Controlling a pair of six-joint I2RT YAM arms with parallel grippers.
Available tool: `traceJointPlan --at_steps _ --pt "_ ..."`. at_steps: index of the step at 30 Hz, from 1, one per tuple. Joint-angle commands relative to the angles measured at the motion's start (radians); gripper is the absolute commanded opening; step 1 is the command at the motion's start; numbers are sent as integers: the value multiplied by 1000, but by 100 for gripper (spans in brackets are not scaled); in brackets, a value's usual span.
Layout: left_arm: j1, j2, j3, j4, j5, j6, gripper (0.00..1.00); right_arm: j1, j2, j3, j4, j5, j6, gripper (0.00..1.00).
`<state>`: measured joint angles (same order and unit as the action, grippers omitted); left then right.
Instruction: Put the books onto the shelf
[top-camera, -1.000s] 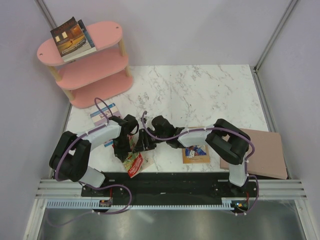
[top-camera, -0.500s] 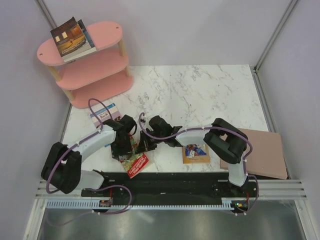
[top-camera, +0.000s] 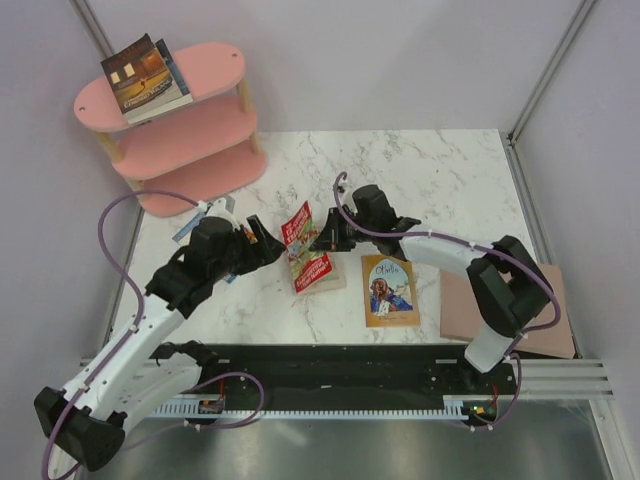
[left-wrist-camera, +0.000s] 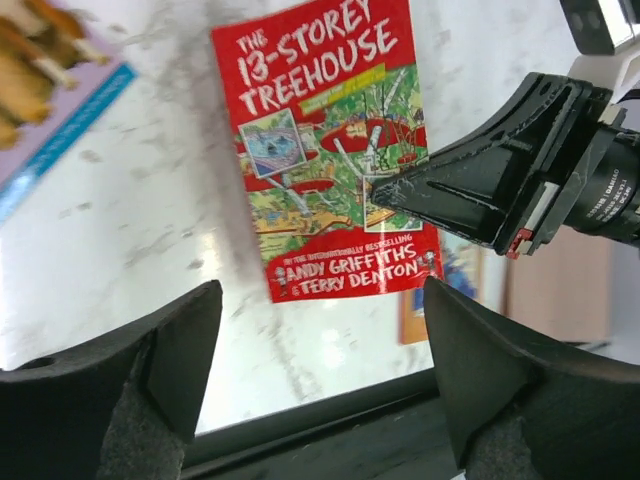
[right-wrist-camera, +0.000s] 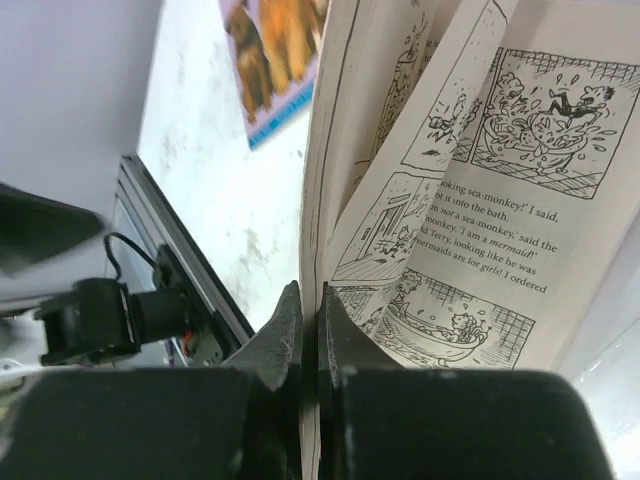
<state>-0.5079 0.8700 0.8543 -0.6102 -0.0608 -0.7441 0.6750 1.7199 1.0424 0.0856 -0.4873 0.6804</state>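
Note:
The red treehouse book (top-camera: 305, 250) stands tilted off the marble table, pages fanned (right-wrist-camera: 480, 200). My right gripper (top-camera: 326, 240) is shut on its edge, the jaws pinching some leaves (right-wrist-camera: 310, 300). Just left of it, my left gripper (top-camera: 262, 245) is open and holds nothing; its wrist view shows the red cover (left-wrist-camera: 320, 150) ahead of its spread fingers (left-wrist-camera: 320, 300). The puppies book (top-camera: 190, 227) lies mostly hidden under the left arm. An orange-tan book (top-camera: 390, 290) lies flat under the right arm. The pink shelf (top-camera: 215, 120) at far left carries a dark brown book (top-camera: 143, 78) over a blue one (top-camera: 175, 68).
A plain brown board (top-camera: 545, 310) lies at the table's right edge beside the right arm's base. Grey walls close in the table on three sides. The black mounting rail (top-camera: 340, 370) runs along the near edge.
My left gripper opened, rose and moved away from the near edge. My right gripper shut on the book and carried it up and away from the near edge.

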Motion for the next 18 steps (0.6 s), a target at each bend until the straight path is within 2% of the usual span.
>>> traceJointPlan --at_steps 1,5,6,10,18 --pt "-6 -58 -222 401 140 -141 82 -11 -106 102 5 -19 -25 0" --pt "-18 -60 -285 547 151 -152 86 -34 -147 146 -17 -33 -12 0" --pt "-18 -68 -300 596 147 -152 91 -37 -155 157 -18 -42 -9 0" --pt "-18 -112 -357 772 125 -156 98 -52 -204 179 -23 -51 5 0" --pt "-21 -100 -412 935 130 -158 99 -81 -282 208 -27 -60 36 0"
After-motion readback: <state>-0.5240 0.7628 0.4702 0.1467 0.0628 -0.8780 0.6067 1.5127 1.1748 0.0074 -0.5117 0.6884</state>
